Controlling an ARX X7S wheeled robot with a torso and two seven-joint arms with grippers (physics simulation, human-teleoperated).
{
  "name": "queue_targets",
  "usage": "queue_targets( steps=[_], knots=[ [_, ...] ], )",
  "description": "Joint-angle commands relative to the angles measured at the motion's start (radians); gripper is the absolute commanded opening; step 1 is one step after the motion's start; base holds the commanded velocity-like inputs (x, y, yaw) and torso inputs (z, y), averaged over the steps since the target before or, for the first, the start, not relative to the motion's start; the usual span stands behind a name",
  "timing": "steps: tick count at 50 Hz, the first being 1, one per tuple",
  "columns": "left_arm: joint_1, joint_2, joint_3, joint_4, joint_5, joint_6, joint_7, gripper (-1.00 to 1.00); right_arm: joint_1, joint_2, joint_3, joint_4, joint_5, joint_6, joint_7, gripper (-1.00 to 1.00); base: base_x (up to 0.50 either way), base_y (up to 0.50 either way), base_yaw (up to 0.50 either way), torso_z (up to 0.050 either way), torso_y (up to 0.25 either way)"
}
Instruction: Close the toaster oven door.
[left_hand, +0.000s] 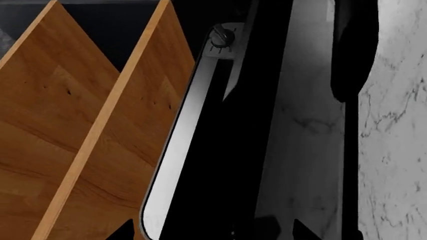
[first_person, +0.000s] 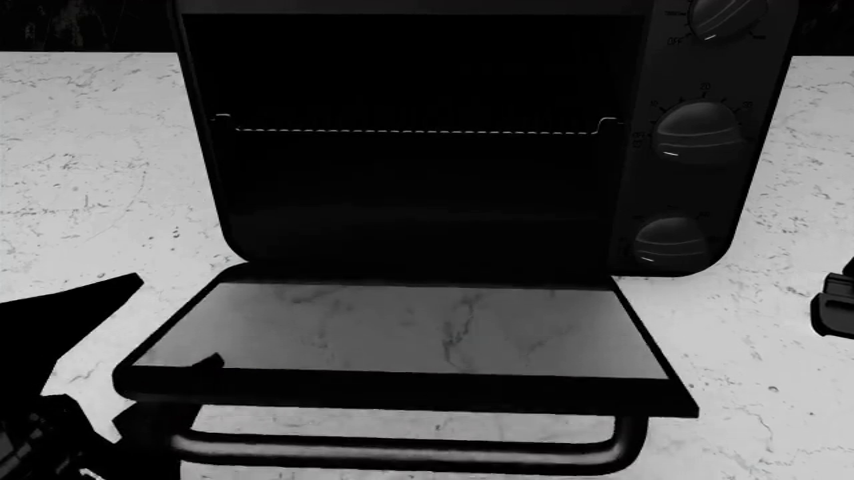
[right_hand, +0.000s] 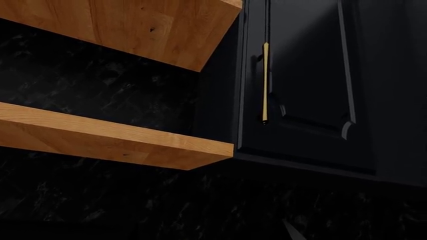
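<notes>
The black toaster oven (first_person: 441, 130) stands on the marble counter with its wire rack showing and three knobs down its right side. Its door (first_person: 400, 335) lies flat and open toward me, with the bar handle (first_person: 400, 452) along the near edge. My left gripper (first_person: 174, 392) is open at the door's near left corner, one fingertip (first_person: 207, 362) over the glass. In the left wrist view the open fingertips (left_hand: 303, 232) straddle the oven's dark opening. My right gripper (first_person: 834, 300) hangs at the right edge, away from the oven. It appears open, though only one fingertip (right_hand: 290, 230) shows.
The white marble counter (first_person: 80, 150) stretches on both sides of the oven. Wooden shelves (right_hand: 113, 140) and a dark cabinet door with a brass pull (right_hand: 265, 82) hang on the wall above. One oven knob (left_hand: 222, 36) shows in the left wrist view.
</notes>
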Motion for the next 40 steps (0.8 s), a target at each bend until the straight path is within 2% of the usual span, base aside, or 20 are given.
queue_targets(
  steps=[1,15,22,28,35,40],
  knots=[
    [-0.018,0.053,-0.027,0.067,-0.157,-0.075,0.064,1.00,-0.030,0.007,0.027,-0.004,0.009,-0.018,0.005,1.00,0.00,0.00,0.00,0.000,0.010],
    [0.093,0.190,-0.086,0.259,-0.241,-0.305,0.086,1.00,-0.054,0.018,0.041,-0.006,0.024,-0.041,0.018,1.00,0.00,0.00,0.00,0.000,0.001],
    [0.140,0.295,-0.118,0.350,-0.266,-0.479,0.092,1.00,-0.040,0.034,0.038,-0.006,0.045,-0.045,0.032,1.00,0.00,0.00,0.00,0.002,0.001],
    [0.125,0.391,-0.140,0.408,-0.268,-0.642,0.101,1.00,-0.070,0.020,0.041,-0.002,0.023,-0.069,0.020,1.00,0.00,0.00,0.00,0.000,0.002],
    [0.056,0.521,-0.149,0.451,-0.297,-0.916,0.182,1.00,-0.073,0.023,0.038,0.002,0.025,-0.078,0.025,1.00,0.00,0.00,0.00,0.000,0.000],
    [-0.008,0.560,-0.143,0.437,-0.311,-1.028,0.217,1.00,-0.069,0.034,0.048,-0.005,0.050,-0.075,0.042,1.00,0.00,0.00,0.00,0.000,0.000]
  ],
)
